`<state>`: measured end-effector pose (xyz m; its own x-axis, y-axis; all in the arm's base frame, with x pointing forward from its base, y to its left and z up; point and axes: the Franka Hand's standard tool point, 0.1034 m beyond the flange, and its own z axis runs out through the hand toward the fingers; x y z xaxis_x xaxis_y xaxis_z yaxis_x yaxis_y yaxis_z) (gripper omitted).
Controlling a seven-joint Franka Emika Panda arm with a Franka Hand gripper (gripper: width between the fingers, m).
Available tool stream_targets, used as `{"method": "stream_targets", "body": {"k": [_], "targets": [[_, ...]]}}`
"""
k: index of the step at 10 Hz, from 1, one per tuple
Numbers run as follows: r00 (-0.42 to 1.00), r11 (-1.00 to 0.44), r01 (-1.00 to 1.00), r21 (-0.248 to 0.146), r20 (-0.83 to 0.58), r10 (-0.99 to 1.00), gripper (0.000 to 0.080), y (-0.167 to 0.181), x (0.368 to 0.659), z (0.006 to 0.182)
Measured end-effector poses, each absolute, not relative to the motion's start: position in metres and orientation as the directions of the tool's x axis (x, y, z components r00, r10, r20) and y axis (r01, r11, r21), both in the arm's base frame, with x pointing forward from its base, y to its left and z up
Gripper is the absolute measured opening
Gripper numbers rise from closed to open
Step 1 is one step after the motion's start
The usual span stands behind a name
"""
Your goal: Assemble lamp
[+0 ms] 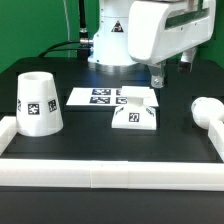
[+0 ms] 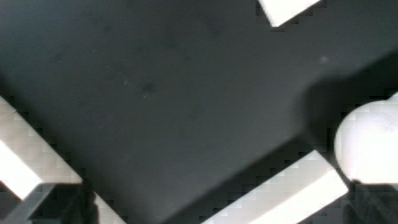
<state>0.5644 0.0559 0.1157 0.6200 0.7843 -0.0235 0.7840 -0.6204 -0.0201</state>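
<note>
1 arm (image 1: 150,30) | gripper (image 1: 160,78) pointing down, jaws apart | bulb (image 1: 205,108) nearby

Exterior view: raised, across table (image 1: 100,140), facing arm (image 1: 150,35). Wrist view: close, downward; both show bulb (image 1: 207,110) (image 2: 365,140).

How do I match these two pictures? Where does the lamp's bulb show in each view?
Exterior view: the bulb lies near the exterior view's right edge, close to the white rail.
Wrist view: probably the rounded white shape cut off by the frame edge.
Shared landmark: the white rail, seen in both.
</note>
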Motion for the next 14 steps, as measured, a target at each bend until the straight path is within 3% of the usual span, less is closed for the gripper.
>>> {"method": "stream_targets", "body": {"k": [8,11,14], "targets": [[0.627,-0.627,0.779,-0.007,-0.011,0.779,0.07,0.052,0.559,0.115],[0.649,-0.649,0.761,0.003,-0.015,0.76,0.07,0.014,0.493,0.106],[0.666,-0.666,0.746,-0.001,-0.017,0.746,0.07,0.012,0.489,0.104]]}}
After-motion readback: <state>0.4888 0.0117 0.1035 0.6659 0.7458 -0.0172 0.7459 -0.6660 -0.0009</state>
